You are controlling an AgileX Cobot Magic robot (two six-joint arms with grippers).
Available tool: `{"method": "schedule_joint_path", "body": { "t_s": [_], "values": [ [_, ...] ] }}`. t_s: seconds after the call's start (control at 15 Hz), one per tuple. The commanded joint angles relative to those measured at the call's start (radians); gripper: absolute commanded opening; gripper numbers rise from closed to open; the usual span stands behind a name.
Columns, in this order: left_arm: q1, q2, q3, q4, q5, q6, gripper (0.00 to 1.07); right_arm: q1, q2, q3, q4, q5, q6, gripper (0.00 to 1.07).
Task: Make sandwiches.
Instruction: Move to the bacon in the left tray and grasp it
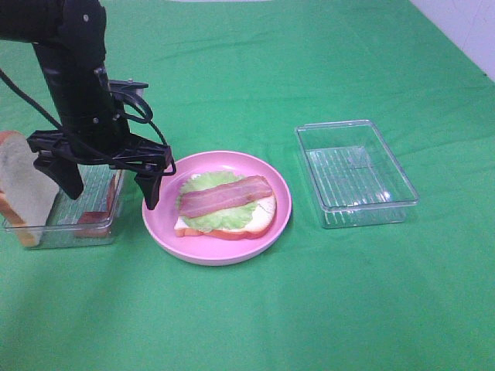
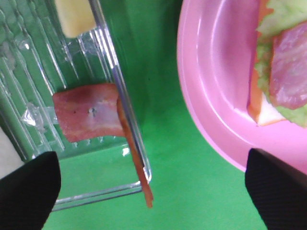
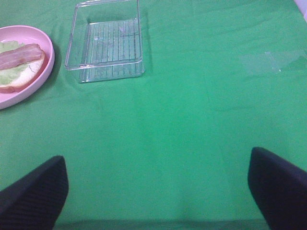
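Sandwich [image 1: 232, 226] sits unfinished on plate [image 1: 224, 253], bacon [image 1: 224, 197] uppermost, its long axis side to side. Left gripper [image 1: 112, 193], jaws wide and empty, hangs just left of plate. Right gripper [image 3: 153, 191], likewise open, is well apart.

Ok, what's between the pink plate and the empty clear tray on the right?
Only bare green cloth between pink plate and clear tray, shown in the exterior high view.

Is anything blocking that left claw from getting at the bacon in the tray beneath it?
Nothing visible does. The left gripper hangs with its fingers open above the bacon strip in the clear tray. Only the tray's low wall runs beside the strip.
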Motion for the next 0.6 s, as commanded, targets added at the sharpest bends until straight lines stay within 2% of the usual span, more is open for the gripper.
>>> {"method": "schedule_joint_path", "body": {
  "t_s": [0.07, 0.2, 0.4, 0.6],
  "values": [
    [-0.005, 0.016, -0.002, -0.007, -0.013, 0.003, 0.98, -0.003, -0.032, 0.003, 0.0, 0.0, -0.012, 0.96],
    [-0.005, 0.017, -0.002, -0.007, -0.034, 0.003, 0.93, -0.003, -0.032, 0.003, 0.0, 0.0, -0.012, 0.96],
    [-0.005, 0.022, -0.002, -0.007, -0.013, 0.003, 0.68, -0.003, -0.032, 0.003, 0.0, 0.0, -0.012, 0.96],
    [-0.005, 0.022, -0.002, -0.008, -0.008, -0.001, 0.66, -0.003, -0.032, 0.003, 0.0, 0.0, -0.012, 0.96]
  ]
}}
